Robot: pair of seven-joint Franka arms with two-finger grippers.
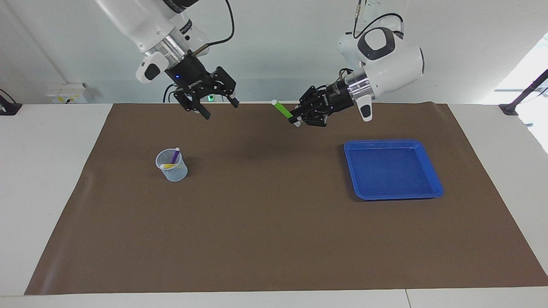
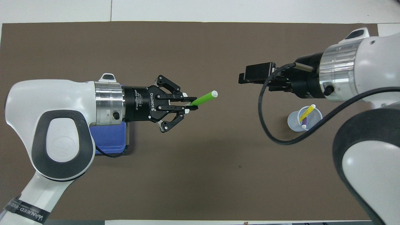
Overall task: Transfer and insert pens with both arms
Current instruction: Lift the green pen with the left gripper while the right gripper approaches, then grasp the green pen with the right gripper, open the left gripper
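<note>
We held the slim green pen (image 1: 283, 108) clamped in our left end effector (image 1: 296, 121), its pale cap aimed at our right end effector (image 1: 219, 109), fingers spread, both raised mid-desk.

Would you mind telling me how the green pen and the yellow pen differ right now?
The green pen is up in the air, clamped by the left gripper over the brown mat; the yellow pen sits in the clear cup, touched by no gripper. The green pen points toward the open right gripper; the yellow pen leans on the cup's rim beside the purple pen. Both have whitish ends.
</note>
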